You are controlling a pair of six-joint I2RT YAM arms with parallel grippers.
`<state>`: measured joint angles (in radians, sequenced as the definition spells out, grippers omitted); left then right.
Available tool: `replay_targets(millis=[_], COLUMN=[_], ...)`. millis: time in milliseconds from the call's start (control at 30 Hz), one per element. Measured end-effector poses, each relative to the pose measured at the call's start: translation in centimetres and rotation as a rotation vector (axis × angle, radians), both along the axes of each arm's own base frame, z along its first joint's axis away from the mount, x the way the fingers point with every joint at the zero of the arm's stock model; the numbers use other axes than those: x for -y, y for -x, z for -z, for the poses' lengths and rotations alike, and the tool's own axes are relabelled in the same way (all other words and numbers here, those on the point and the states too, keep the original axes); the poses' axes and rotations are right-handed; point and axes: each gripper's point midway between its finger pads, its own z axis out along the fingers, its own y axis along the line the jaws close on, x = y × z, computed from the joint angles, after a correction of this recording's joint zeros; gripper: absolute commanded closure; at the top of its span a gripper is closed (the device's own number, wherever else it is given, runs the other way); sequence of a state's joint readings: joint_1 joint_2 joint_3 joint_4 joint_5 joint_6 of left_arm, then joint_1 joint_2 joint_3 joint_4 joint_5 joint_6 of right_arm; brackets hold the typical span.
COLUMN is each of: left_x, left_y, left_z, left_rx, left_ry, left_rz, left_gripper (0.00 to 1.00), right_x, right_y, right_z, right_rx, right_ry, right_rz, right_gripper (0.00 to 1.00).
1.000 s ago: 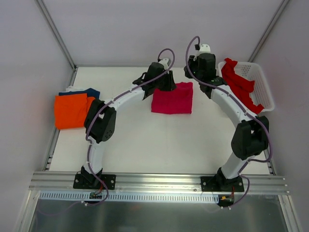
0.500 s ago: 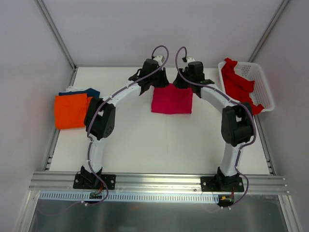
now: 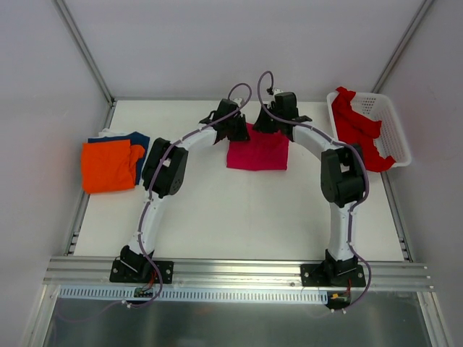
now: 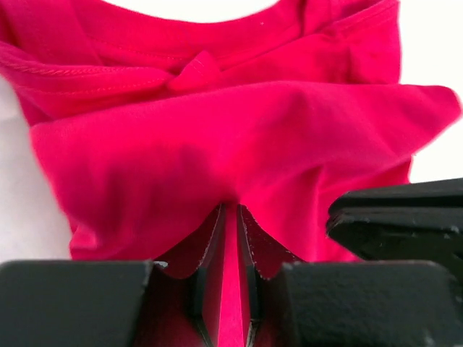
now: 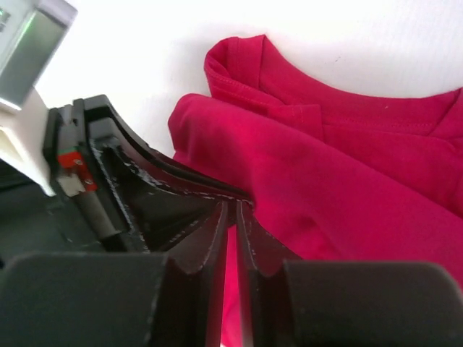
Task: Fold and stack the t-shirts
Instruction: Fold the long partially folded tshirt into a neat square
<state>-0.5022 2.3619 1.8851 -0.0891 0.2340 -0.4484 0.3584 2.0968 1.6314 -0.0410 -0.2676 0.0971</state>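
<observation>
Top external view: shows the crimson-pink soft cloth t-shirt (image 3: 258,152) lying as a rough square on the white counter (image 3: 217,210), toward the middle of its far edge. Grips the shirt's far part near its middle: left tool (image 3: 234,130) and right tool (image 3: 273,127) close together, each pressed together on a thin fold of cloth, as seen in both wrist views. Reaches past both tools' fingertips on the far side, hem running left-right. Likely calls for drawing that hem toward the near edge, neither arm closer.
</observation>
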Motion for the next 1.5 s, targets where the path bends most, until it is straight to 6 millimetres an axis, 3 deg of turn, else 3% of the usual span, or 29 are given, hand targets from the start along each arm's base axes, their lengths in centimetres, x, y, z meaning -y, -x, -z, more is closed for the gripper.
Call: replay_targets(millis=[133,333,667,800,1500], left_x=[0.4,0.4,-0.4,-0.5,-1.1], left_y=[-0.7,-2.0,-2.1,-1.7,-0.5], left_z=[1.2,1.3,1.9,2.8,2.6], left_rx=[-0.027,-0.037,-0.062,-0.074,-0.077], left_ry=[0.019,0.063,0.075,0.072,0.095], left_rz=[-0.002,-0.01,-0.024,-0.02,-0.002], left_gripper=[0.89,0.9,0.93,0.94,0.97], right_x=[-0.3,0.0,4.7,6.5,13.3], right_y=[-0.8,-1.8,-0.6,-0.4,-0.5], right_z=[1.3,4.4,8.1,8.2,8.2], right_rx=[-0.034,-0.121,-0.232,-0.232,-0.276], right_ry=[0.013,0.074,0.227,0.26,0.313], right_rz=[0.0,0.025,0.152,0.2,0.334], right_gripper=[0.89,0.9,0.91,0.91,0.89])
